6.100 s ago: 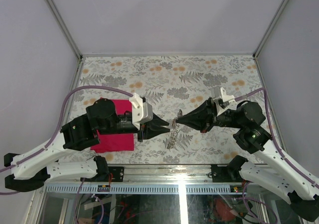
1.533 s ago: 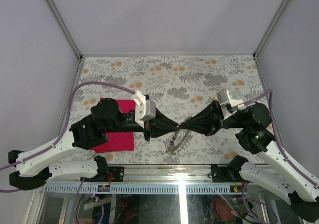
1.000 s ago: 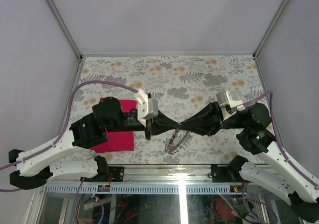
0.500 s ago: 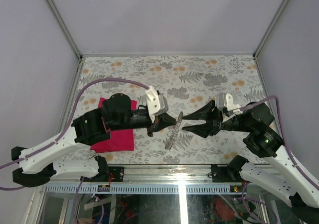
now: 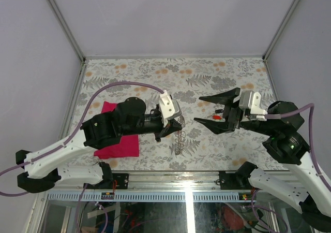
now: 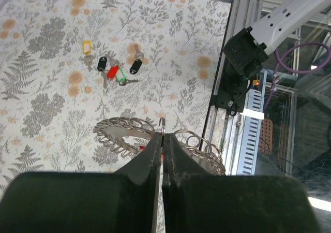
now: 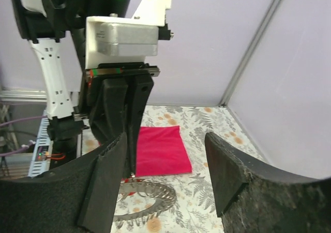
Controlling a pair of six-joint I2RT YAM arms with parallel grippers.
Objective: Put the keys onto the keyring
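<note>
The left gripper (image 5: 174, 124) has its fingers pressed together, pinching the keyring (image 5: 179, 139). The ring's coiled silvery loop hangs from the tips over the table (image 5: 155, 77). At its 3 o'clock the right gripper (image 5: 198, 109) stands spread, holding nothing, apart from the loop. In the left wrist view the keys (image 6: 116, 73) lie clustered on the table at 11 o'clock from the fingertips. A pink cloth (image 5: 118, 143) lies at the left gripper's 8 o'clock.
</note>
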